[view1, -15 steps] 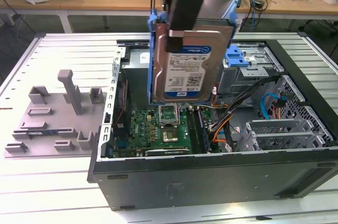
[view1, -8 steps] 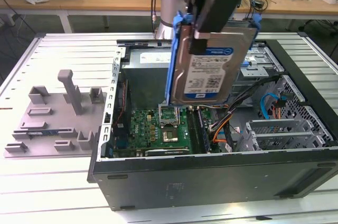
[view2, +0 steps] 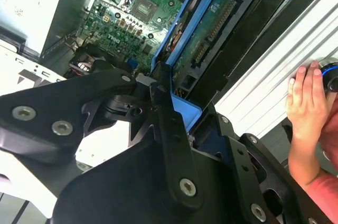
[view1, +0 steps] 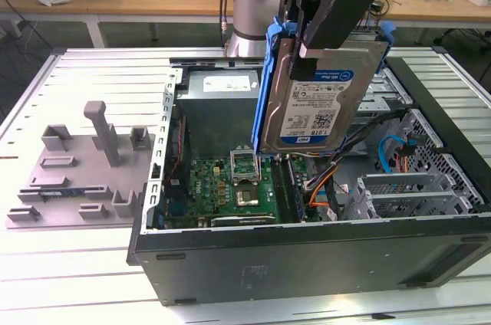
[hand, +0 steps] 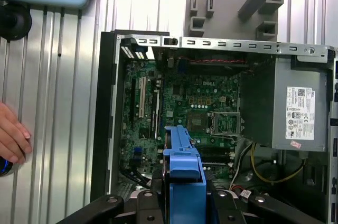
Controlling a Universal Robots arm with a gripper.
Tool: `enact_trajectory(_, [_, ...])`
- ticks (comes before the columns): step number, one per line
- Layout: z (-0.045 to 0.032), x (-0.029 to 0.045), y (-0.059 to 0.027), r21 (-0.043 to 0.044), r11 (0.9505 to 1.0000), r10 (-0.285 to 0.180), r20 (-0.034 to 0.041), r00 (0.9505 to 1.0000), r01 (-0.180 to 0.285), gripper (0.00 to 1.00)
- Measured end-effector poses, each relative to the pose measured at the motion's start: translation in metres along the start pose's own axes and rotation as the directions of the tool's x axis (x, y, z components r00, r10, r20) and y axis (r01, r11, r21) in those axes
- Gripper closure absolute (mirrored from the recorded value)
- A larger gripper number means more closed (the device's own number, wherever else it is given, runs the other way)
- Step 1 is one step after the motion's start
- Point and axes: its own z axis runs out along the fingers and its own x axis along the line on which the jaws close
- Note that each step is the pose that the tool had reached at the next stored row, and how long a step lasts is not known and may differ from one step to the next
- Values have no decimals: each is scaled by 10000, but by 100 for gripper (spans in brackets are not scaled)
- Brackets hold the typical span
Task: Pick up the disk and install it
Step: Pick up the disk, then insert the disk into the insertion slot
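Closest to you in the exterior view is the dark wall of the open computer case (view1: 307,264), along the lower edge. Above it, in the upper middle of the frame, you see the gripper (view1: 304,57) clamped on the disk (view1: 318,103). The disk hangs nearly upright in its blue frame, label facing you, above the motherboard (view1: 230,187). In the first wrist view a hand (hand: 11,138) rests on the ribbed table (hand: 58,129)
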Motion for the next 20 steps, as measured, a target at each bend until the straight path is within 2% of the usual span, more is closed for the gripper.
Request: enact_trajectory(20, [0, 0, 0, 1, 10000, 1, -13, 10000, -1, 64])
